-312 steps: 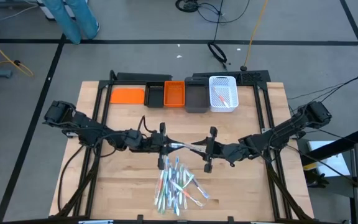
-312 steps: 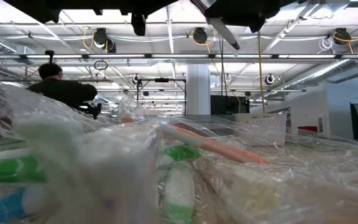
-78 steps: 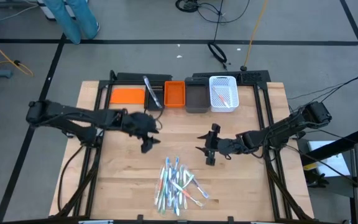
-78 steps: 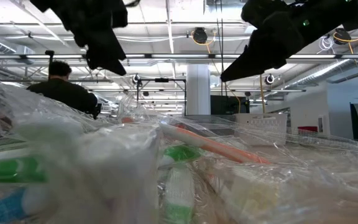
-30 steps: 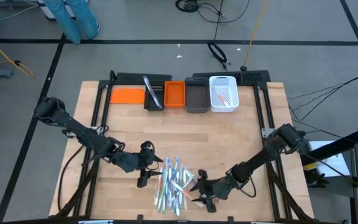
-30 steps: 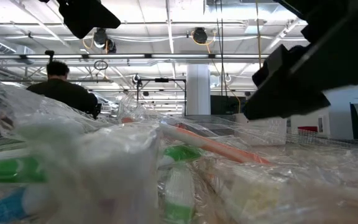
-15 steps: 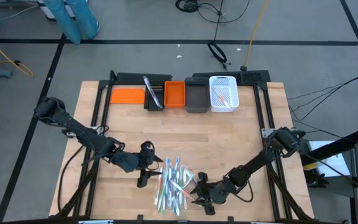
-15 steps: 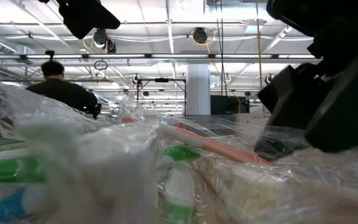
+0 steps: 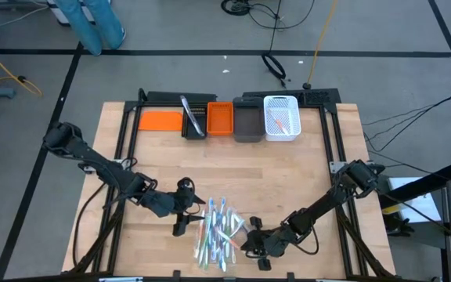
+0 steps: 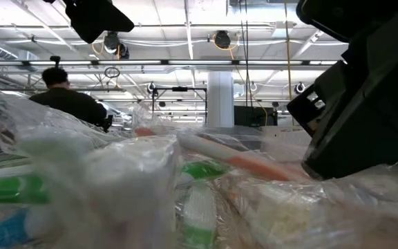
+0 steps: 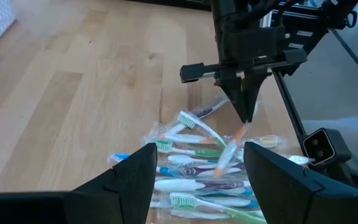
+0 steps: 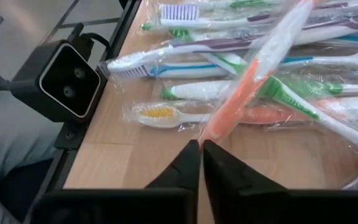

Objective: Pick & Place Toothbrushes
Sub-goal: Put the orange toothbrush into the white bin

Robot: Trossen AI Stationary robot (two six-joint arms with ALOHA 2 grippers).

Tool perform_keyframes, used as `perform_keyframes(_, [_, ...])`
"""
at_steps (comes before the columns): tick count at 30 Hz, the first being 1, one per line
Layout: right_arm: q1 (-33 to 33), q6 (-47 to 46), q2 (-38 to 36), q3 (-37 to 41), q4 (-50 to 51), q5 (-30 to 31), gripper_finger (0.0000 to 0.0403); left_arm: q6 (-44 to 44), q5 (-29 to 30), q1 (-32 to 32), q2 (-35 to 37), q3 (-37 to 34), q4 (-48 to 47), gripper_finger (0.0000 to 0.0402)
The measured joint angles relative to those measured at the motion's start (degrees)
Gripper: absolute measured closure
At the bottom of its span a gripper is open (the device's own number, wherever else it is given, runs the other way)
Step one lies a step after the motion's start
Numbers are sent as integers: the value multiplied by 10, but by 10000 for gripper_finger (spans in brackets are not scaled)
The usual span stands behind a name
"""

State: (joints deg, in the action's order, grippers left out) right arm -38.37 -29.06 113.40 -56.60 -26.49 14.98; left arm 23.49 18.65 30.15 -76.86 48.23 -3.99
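Note:
Several toothbrushes (image 9: pixel 221 235) in clear wrappers lie in a loose pile on the wooden table near its front edge; the pile (image 10: pixel 150 180) also fills the low view. My right gripper (image 9: pixel 247 236) is at the pile's right side, shut on an orange wrapped toothbrush (image 12: pixel 253 81). My left gripper (image 9: pixel 182 210) hovers open just left of the pile, nothing between its fingers (image 11: pixel 135 180). Its wrist view shows the right gripper (image 11: pixel 243 118) beyond the pile. My right gripper pinches the end (image 12: pixel 209 132) of the orange toothbrush, in its clear wrapper, between its two fingertips. The fingers slant down from the table's right side and lie roughly in line with the brush. The rest of the brush (image 11: pixel 227 152) lies across the other toothbrushes.
Along the far edge stand an orange lid (image 9: pixel 160 120), a black bin (image 9: pixel 194 119) with a toothbrush in it, an orange bin (image 9: pixel 220 119), a grey bin (image 9: pixel 247 124) and a white basket (image 9: pixel 281 117) holding toothbrushes. A person (image 10: pixel 68 100) is beyond the table.
My right gripper has sunk a long way toward the right side of the pile and has shut on the end of the orange toothbrush. The brush has shifted slightly on the pile.

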Motion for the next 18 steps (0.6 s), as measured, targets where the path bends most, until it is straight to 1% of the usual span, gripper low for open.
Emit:
perform_keyframes(6, [0, 0, -6, 1, 3, 1, 402, 0, 0, 0, 0, 0, 0, 158])
perform_keyframes(11, [0, 33, -56, 1, 16, 4, 402, -5, 0, 0, 0, 0, 6, 158])
perform_keyframes(15, [0, 45, -102, 1, 69, 42, 402, -27, 0, 0, 0, 0, 29, 158])
perform_keyframes(18, [5, 47, -126, 1, 93, 59, 403, -54, 1, 4, 0, 0, 48, 158])
